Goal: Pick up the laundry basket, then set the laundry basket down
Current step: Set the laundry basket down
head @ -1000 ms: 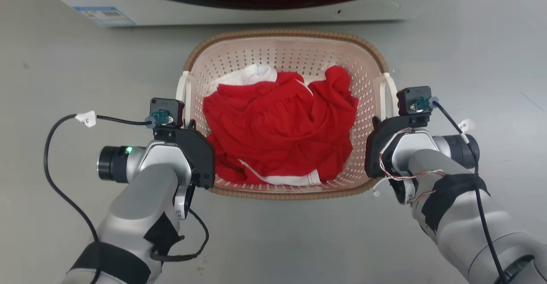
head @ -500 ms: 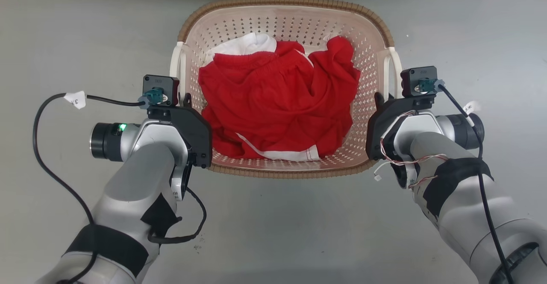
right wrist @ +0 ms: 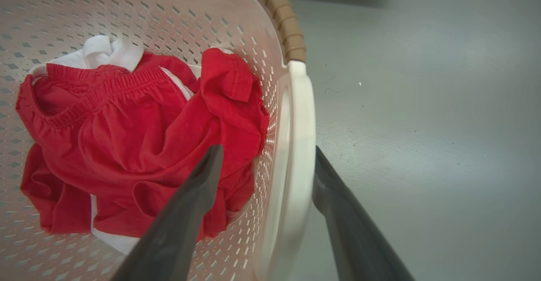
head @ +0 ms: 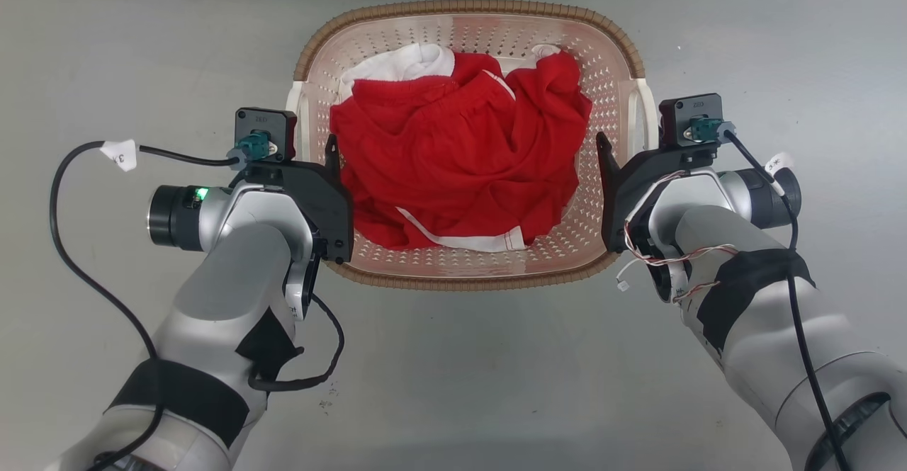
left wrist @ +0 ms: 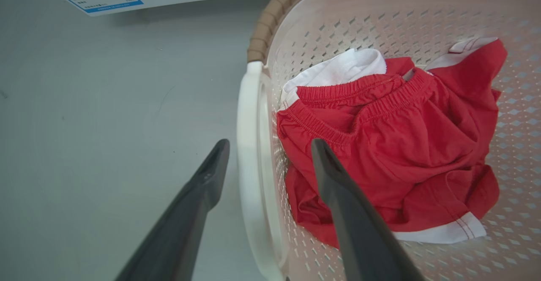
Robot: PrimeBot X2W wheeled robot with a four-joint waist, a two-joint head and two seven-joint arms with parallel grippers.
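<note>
Laundry basket (head: 468, 9): on the grey floor (head: 453, 386), between both claws, red clothes (head: 460, 166) inside.
Left claw (left wrist: 269, 145): fingers parted, straddling the left white handle (left wrist: 247, 154), not clamped.
Right claw (right wrist: 267, 149): parted, astride the right handle (right wrist: 302, 145).

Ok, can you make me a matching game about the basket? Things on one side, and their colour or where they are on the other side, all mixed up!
Things:
1. laundry basket rim
2. left handle
3. clothes
4. floor

Descriptions:
A. lying inside the laundry basket
B. grey
C. brown, woven-looking
D. white, between the left gripper's two fingers

Pairs: 1-C, 2-D, 3-A, 4-B.
</note>
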